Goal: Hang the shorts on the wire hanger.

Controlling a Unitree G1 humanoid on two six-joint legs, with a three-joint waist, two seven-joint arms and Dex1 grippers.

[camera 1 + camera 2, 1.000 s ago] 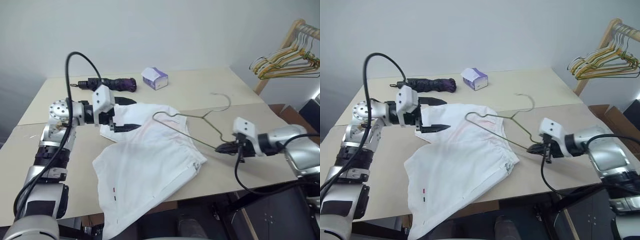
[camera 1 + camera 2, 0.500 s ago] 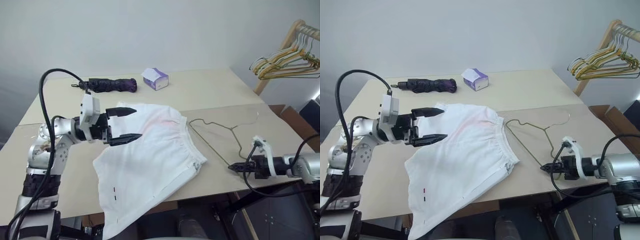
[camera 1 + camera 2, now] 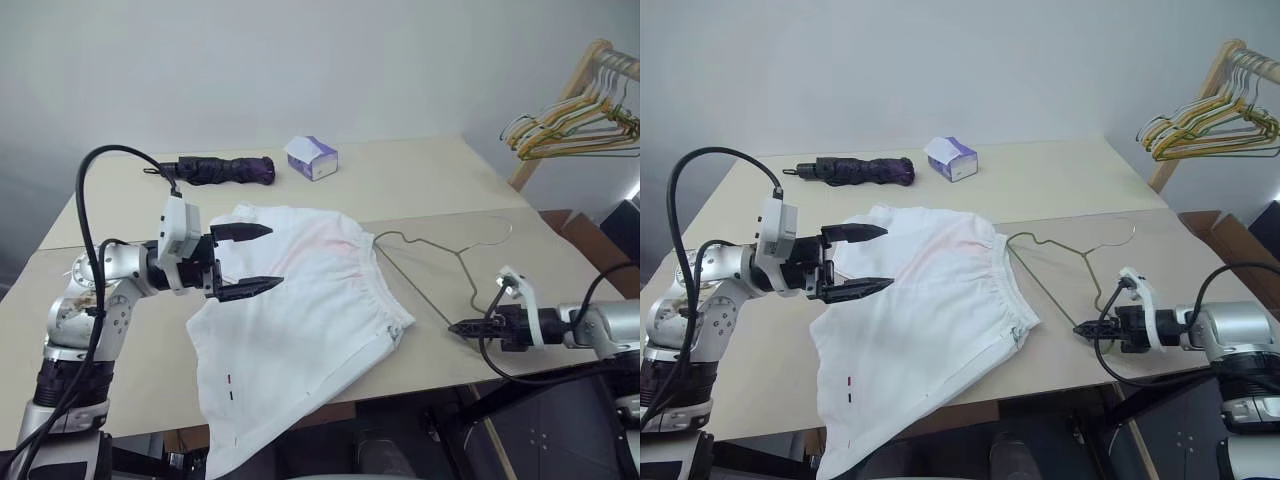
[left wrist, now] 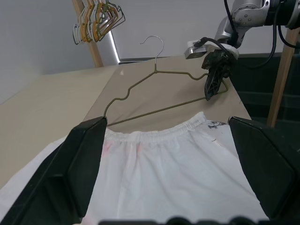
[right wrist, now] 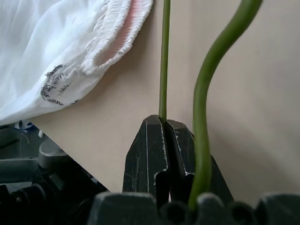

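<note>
Left eye view: the shorts (image 3: 300, 320) lie spread on the table (image 3: 420, 180), waistband toward the robot's right, one leg hanging over the near edge. The wire hanger (image 3: 440, 262) lies flat on the table just beside the waistband, its left shoulder tip touching or nearly touching the gathered elastic.

Gripper states
- Right gripper (image 3: 462, 327): fingers pressed together on the hanger's bottom bar at its near right corner. The right wrist view confirms the wire pinched between the pads.
- Left gripper (image 3: 252, 260): fingers spread wide, holding nothing, hovering over the far left part of the shorts.

Hanger orientation
- The long axis, the bottom bar, runs diagonally from the waistband toward the right gripper at the near right of the table.
- The hook (image 3: 495, 225) points away from the robot, toward the far right edge of the table.

Step in hand, judged from this layout: open the waistband and feed the hanger into the shorts.
1. Bring the left gripper down on the upper layer of the waistband only. Taking both layers would close the opening.
2. Lift that layer enough to form a gap.
3. Keep the right gripper's pinch firm; thin wire is likely to swivel in the grip.
4. Slide the free shoulder in first, along the bar's own line, keeping the hanger low and flat
</note>
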